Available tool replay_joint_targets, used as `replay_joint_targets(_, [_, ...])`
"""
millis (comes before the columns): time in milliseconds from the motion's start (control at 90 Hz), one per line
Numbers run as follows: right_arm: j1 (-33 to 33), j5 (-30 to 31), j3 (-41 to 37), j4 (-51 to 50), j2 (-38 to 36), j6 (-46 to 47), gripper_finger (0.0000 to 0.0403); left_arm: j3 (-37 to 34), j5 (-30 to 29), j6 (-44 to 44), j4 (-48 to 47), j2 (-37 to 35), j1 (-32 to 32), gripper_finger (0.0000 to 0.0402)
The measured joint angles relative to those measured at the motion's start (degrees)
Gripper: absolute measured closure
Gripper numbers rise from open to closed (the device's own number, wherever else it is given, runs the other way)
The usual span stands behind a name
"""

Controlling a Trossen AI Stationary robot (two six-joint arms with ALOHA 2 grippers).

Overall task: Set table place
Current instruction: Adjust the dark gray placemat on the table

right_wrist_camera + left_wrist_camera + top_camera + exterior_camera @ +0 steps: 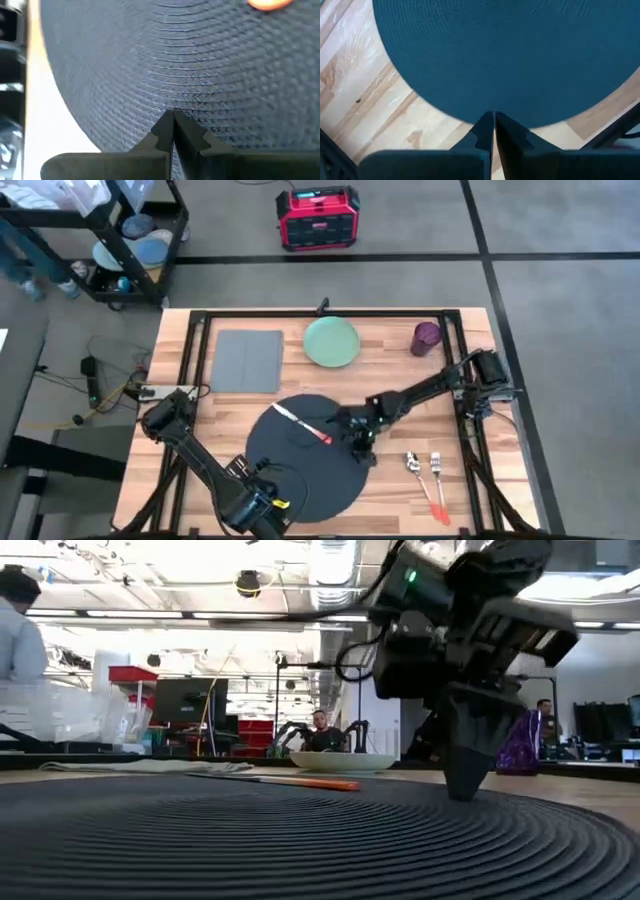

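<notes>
Your right arm reaches in from its mount at the table's [400, 375] right edge, stretched low and slanting toward the middle, with the wrist bent so the right gripper [362, 448] points down onto the placemat [300, 470]. In the low view its closed tip [468, 785] stands on or just above the mat's ribbed surface (contact is too fine to call), and the right wrist view shows the two fingers [162, 131] pressed together with nothing between them. Your left arm comes from the left edge and folds toward the near edge; the left gripper [268, 498] sits at the mat's near-left rim. Its fingers [482, 131] meet in the wrist view, holding nothing, with the tips right at the mat's edge over bare wood. The mat lies a little left of centre on the table, reaching close to the near edge. On it, toward its far side, lies a knife [300, 423] with an orange handle, slanted, just beside the right gripper. Toward the far edge stand a green plate [331, 341], a grey napkin [246, 360] to its left, and a purple cup [426, 337] near the far right corner. A spoon [414, 464] and fork [438, 480] lie side by side off the mat, near the near right corner.
</notes>
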Motion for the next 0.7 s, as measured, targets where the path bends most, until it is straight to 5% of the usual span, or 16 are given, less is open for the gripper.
replay_joint_targets(278, [-0.8, -0.9, 8.3, -4.3, 0.0, -1.9, 0.0403, 0.0, -0.1, -2.8, 0.2, 0.0, -0.3, 0.0401])
replay_joint_targets(700, [-16.0, -0.8, 19.0, -20.4, 6.7, -21.4, 0.0403, 0.0, -3.3, -5.6, 5.9, 0.0, 0.1, 0.0401])
